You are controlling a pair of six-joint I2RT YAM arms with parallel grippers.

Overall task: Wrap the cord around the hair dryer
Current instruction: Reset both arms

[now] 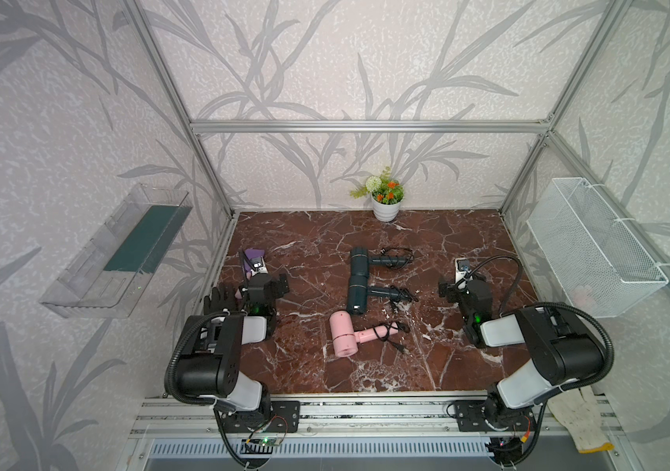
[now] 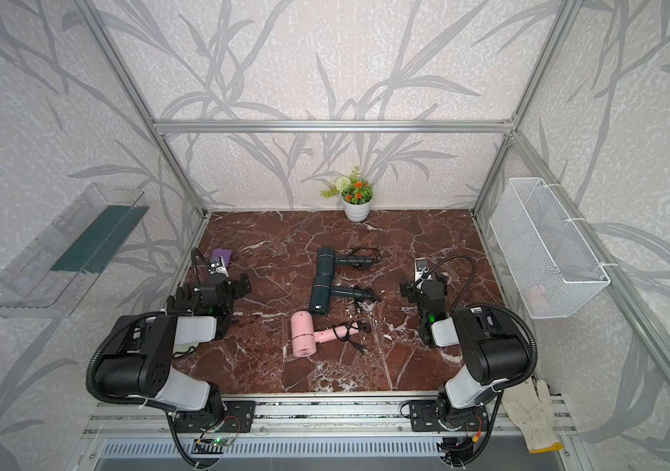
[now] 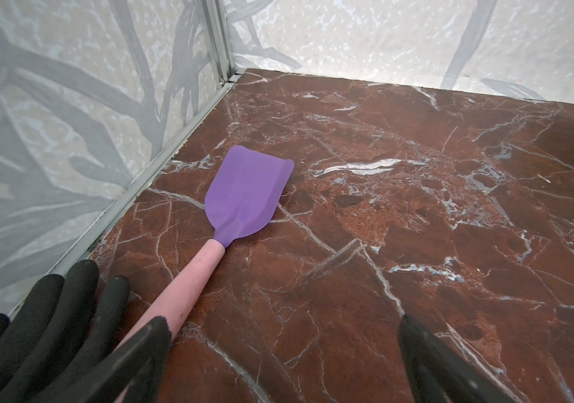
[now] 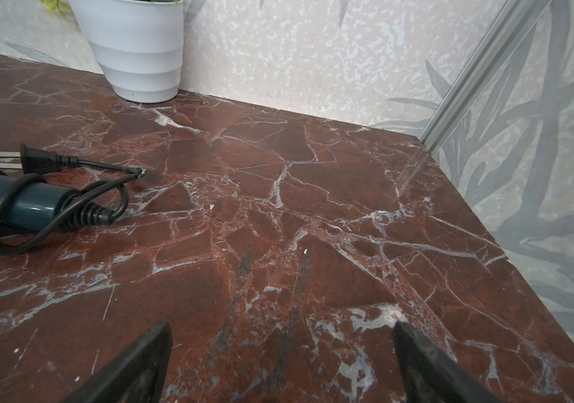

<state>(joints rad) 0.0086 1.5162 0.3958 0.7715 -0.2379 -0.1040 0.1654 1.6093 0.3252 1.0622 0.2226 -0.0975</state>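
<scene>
Left side: your left gripper (image 3: 284,331) stands with its jaws apart and empty, low over the table (image 1: 447,244) near the left wall. A black glove (image 3: 44,331) lies just beside it and a purple spatula (image 3: 247,190) ahead of it; neither belongs to this job.

Centre: three dryers lie well apart from both arms: the far teal dryer (image 1: 360,257), the near teal dryer (image 1: 357,293), and, closest to the arm bases, the pink hair dryer (image 1: 343,336). Each has its lead looped about the handle. The pink one's cord (image 1: 386,331) looks slack and its plug (image 1: 397,346) lies on the marble.

Judgement: that wrap needs tightening. Pin the pink barrel with one gripper, take the cord near the plug with the other, and lay the turns snug and side by side along the handle.

Right side: your right gripper (image 4: 282,328) is likewise spread wide and empty over bare marble.
</scene>
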